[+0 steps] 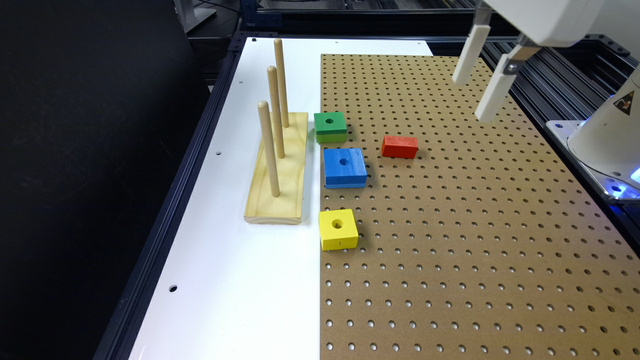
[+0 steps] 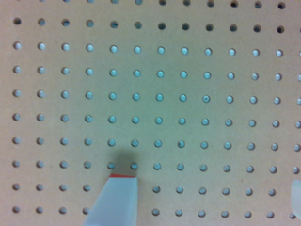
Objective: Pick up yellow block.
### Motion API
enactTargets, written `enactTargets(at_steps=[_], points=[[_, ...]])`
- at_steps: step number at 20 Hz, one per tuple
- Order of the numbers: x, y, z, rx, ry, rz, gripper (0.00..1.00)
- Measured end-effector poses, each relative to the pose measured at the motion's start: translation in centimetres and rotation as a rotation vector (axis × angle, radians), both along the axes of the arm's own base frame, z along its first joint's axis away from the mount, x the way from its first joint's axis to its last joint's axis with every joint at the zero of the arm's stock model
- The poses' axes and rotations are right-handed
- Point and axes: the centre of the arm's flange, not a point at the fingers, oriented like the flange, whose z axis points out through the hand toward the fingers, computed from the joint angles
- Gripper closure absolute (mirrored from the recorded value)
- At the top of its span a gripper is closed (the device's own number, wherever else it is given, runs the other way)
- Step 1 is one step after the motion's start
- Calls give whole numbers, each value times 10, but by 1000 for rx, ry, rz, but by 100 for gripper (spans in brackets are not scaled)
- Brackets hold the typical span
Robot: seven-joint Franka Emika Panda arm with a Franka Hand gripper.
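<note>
Yellow block [image 1: 338, 229] flat on the pegboard [image 1: 450, 225], hole up, at the board's edge toward the exterior view's left, just beside the near end of the peg base [image 1: 278, 172]; untouched, free on all sides. Blue block [image 1: 344, 167] behind it along the same edge, a little apart; green block [image 1: 330, 127] farther back, close to the blue one; red block [image 1: 399, 146] lying toward the exterior view's right of those two, apart from both. Peg base on the white table [image 1: 225, 280], alongside the board edge, three upright pegs in a row.

Tool [image 1: 479, 82] up in the air at the upper right of the exterior view, well apart from the yellow block and raised clear of the board; fingers [image 1: 495, 95] spread wide, nothing between them. In the wrist view, one finger [image 2: 115, 200] with a thin red strip at its tip over bare pegboard [image 2: 188, 94], a sliver of the other at the frame edge; wide gap between the two; dark shadow on the board just past the nearer tip. White arm base [image 1: 607, 135] at the exterior view's right edge, beside the board.
</note>
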Motion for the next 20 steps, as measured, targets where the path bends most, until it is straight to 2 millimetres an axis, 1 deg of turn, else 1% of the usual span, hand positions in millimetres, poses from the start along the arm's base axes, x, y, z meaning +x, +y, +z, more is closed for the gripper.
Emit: enactTargets(at_steps=[3, 10, 16, 20], points=[[5, 1, -1, -1, 6, 0, 0], [6, 3, 0, -1, 4, 3, 0], [13, 16, 4, 2, -2, 3, 0], [22, 20, 2, 1, 4, 5, 0]])
